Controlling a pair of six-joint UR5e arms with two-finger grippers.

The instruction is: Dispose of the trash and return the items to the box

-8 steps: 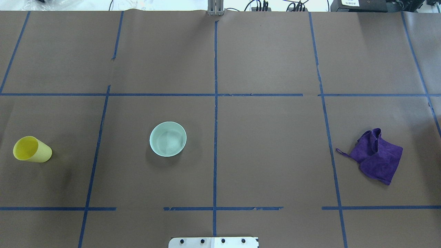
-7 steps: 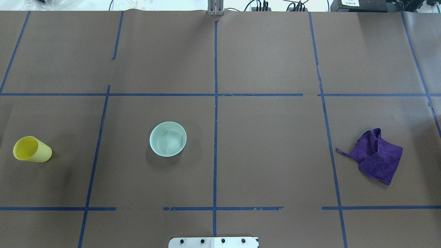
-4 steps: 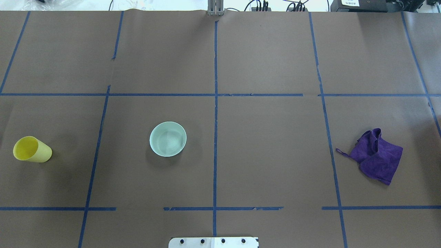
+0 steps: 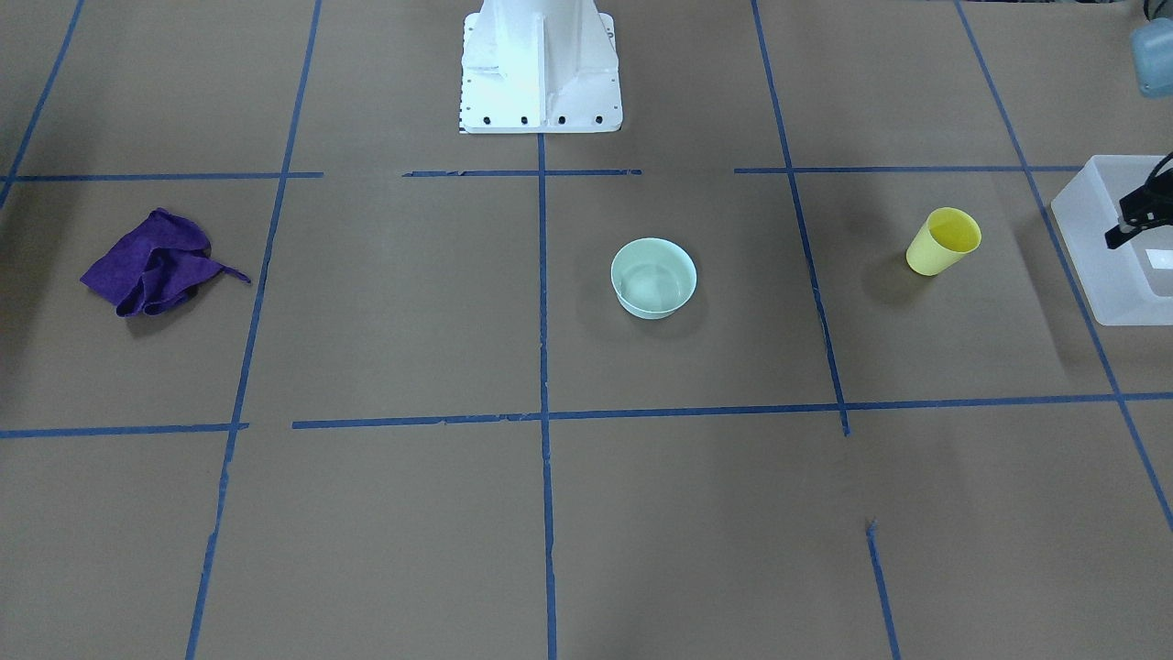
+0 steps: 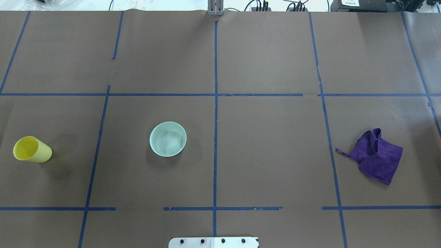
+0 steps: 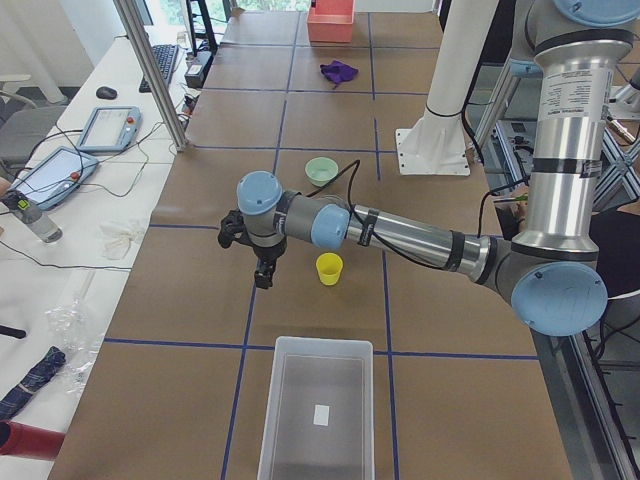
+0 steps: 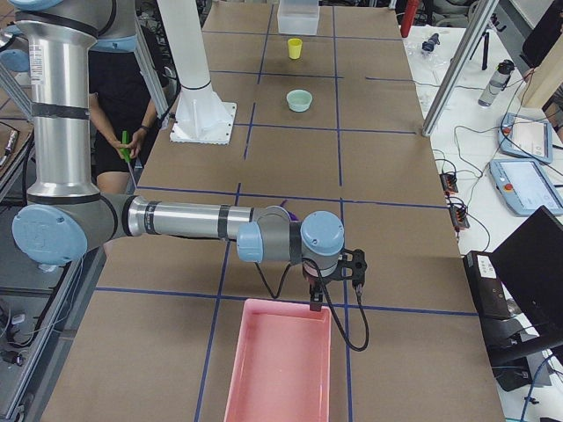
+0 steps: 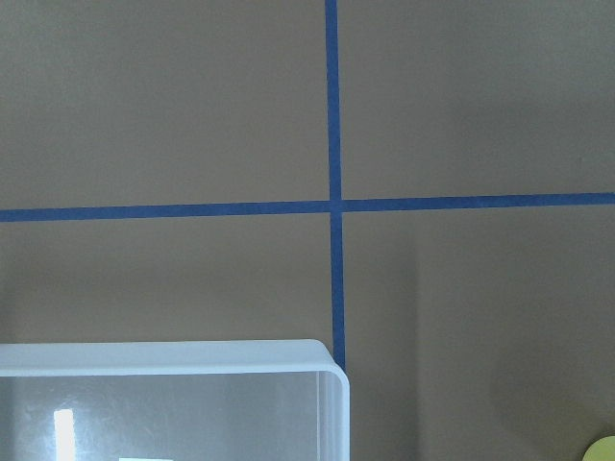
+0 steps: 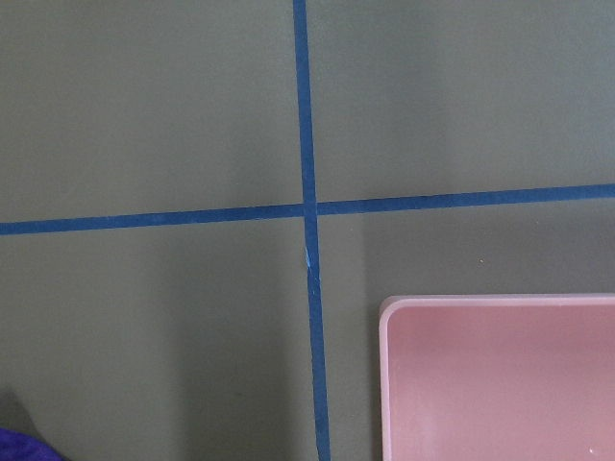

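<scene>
Purple rag (image 5: 377, 158), the trash, lies crumpled on the table (image 5: 268, 137), well apart from the mint-green bowl (image 5: 167, 138) on the robot's right. The yellow cup (image 5: 31, 149) stands mouth up on the bowl's other side, toward the robot's left. Beyond the cup from the bowl sits the frosted white box (image 6: 318, 341), with nothing in it but a small label. Beyond the rag from the bowl sits a pink bin (image 7: 281, 302), likely meant for the trash.

The left gripper (image 6: 262, 280) hangs above bare table past the cup from the bowl, near the box's end. The right gripper (image 7: 315, 303) hangs at the pink bin's near rim, past the rag from the bowl. Neither holds anything. Whether either pair of jaws is spread or closed cannot be told from these views.

No part of the task looks done. The cup is light and tapered, so an off-centre pinch could tip it or let it slip. The bowl looks wide for the jaws, so it probably needs a rim grip, and a shallow one may drop it. A loose fold of the rag could snag on the bin's rim and drape outside.
</scene>
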